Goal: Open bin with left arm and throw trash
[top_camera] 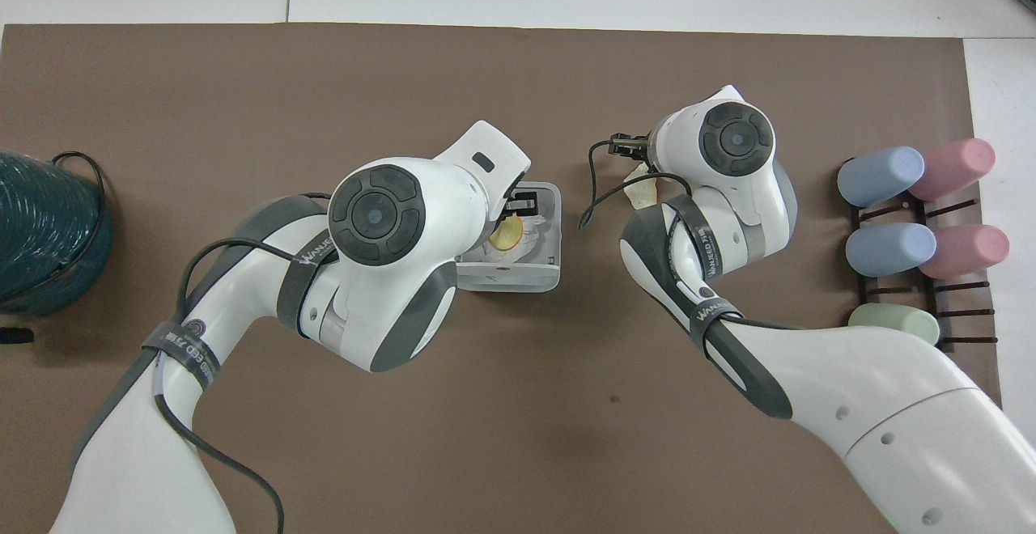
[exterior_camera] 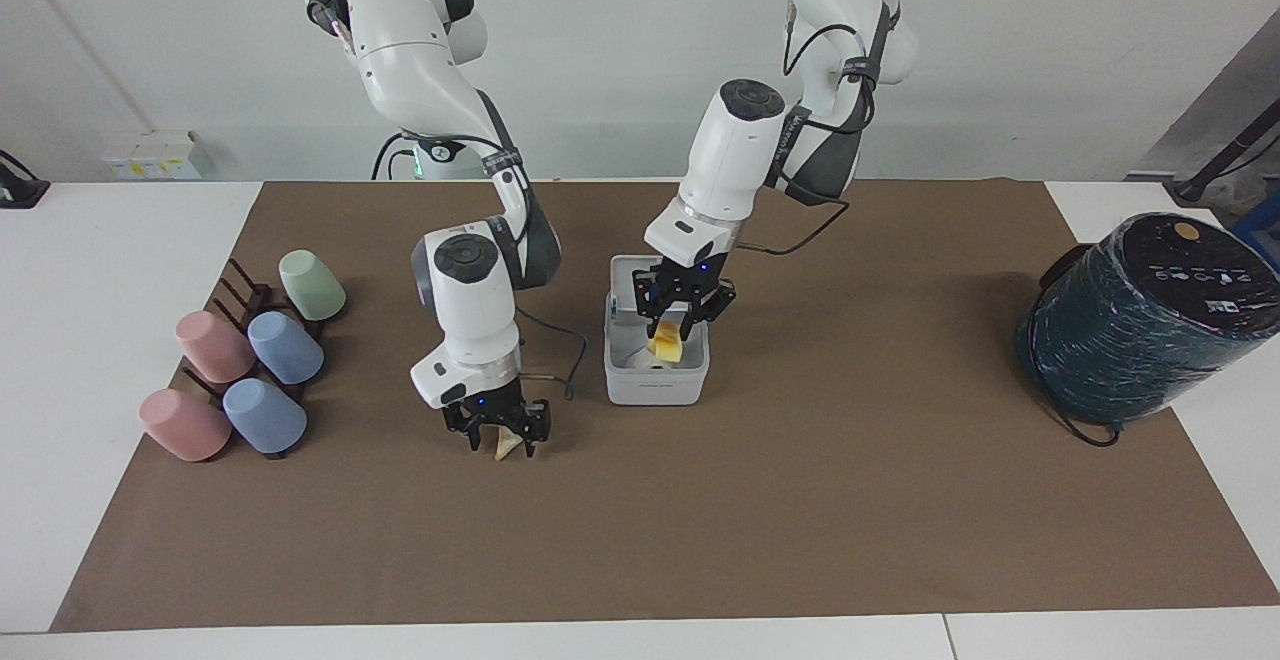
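— Where is the bin (exterior_camera: 655, 380) sitting right now?

— Around the middle of the brown mat (exterior_camera: 800, 500), a bit toward the edge where the robots are standing. Its lid is standing open, though the left arm is covering most of it from both sides.

— And the left gripper (exterior_camera: 683, 306)?

— It is hanging right over the open bin, fingers spread apart. The yellow spongy chunk (exterior_camera: 665, 345) is showing just under the fingertips, inside the rim. Whether the fingers are touching it I cannot make out. From above, the arm's big joint is blocking half the bin, and only a slice of the chunk (top_camera: 508, 235) is peeking out.

— Is the paper wad (exterior_camera: 632, 358) in there too?

— A pale crumpled bit is lying in the bin beside the chunk, mostly hidden.

— What is the right gripper (exterior_camera: 499, 427) doing?

— It is down at the mat, farther from the robots than the bin and toward the right arm's end of the table. Its fingers are straddling the bread wedge (exterior_camera: 507, 445), of which only the tip is showing from the front. I cannot tell whether they are pinching it or merely standing around it. From above, much of the wedge is showing beside the wrist.

— Anything else?

— Five pastel cups (exterior_camera: 285, 345) are lying on a dark rack (exterior_camera: 237, 292) by the right arm's end, and a big dark teal cylinder (exterior_camera: 1145, 315) is tilting at the left arm's end, cut off at the edge in the overhead view.
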Controlling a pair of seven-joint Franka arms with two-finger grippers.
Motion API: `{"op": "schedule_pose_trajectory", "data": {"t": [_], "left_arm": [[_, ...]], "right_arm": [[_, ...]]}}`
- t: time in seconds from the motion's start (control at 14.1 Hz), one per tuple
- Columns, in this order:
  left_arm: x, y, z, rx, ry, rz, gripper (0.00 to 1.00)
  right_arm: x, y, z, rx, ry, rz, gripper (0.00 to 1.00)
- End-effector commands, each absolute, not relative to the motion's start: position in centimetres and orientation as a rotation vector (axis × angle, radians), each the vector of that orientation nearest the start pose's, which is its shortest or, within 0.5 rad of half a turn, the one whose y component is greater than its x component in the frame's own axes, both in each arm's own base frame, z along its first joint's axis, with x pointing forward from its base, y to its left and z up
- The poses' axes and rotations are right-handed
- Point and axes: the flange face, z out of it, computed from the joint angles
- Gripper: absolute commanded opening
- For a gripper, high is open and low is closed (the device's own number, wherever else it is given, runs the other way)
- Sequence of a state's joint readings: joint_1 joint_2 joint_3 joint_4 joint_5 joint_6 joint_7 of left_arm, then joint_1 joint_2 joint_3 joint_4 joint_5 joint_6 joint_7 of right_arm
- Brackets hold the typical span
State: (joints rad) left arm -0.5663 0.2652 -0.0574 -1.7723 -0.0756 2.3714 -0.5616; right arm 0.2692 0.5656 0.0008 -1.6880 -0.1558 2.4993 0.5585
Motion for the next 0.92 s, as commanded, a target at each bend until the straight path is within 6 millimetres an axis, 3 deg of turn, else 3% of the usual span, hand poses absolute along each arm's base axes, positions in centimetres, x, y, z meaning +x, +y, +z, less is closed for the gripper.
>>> {"op": "schedule_pose_trajectory", "data": {"t": [0.0,0.14,0.21,0.28,0.36,0.43,0.5,0.57,0.78,0.85], "left_arm": [[54.1,-38.5,45.7,-3.367,0.014,-0.432,1.0],[54.7,-37.9,47.6,-3.354,0.005,-0.39,1.0],[55.7,-36.5,49.6,-3.338,-0.013,-0.354,1.0],[57.0,-34.2,51.4,-3.311,-0.051,-0.305,1.0],[58.3,-31.5,53.4,-3.291,-0.074,-0.249,1.0],[58.9,-29.4,55.2,-3.278,-0.033,-0.223,1.0],[59.9,-25.9,56.5,-3.263,-0.016,-0.206,1.0],[60.7,-22.5,56.4,-3.246,0.007,-0.166,1.0],[60.8,-13.8,59.9,-3.22,0.075,-0.163,1.0],[60.4,-11.9,60.5,-3.208,0.112,-0.14,1.0]], "right_arm": [[67.0,18.8,28.9,-3.098,0.293,-0.442,0.79],[66.1,18.6,27.5,-3.061,0.28,-0.496,0.76],[66.0,18.6,27.2,-3.048,0.297,-0.508,0.67],[66.0,18.6,27.3,-3.045,0.316,-0.506,0.45],[66.0,18.6,27.3,-3.045,0.321,-0.503,0.1],[66.0,18.5,27.4,-3.045,0.323,-0.506,0.0],[66.0,18.5,27.5,-3.046,0.324,-0.504,0.0],[66.1,18.5,27.7,-3.052,0.326,-0.496,0.0],[66.1,18.5,29.2,-3.052,0.324,-0.507,0.0],[66.2,18.4,30.2,-3.052,0.324,-0.513,0.0]]}}
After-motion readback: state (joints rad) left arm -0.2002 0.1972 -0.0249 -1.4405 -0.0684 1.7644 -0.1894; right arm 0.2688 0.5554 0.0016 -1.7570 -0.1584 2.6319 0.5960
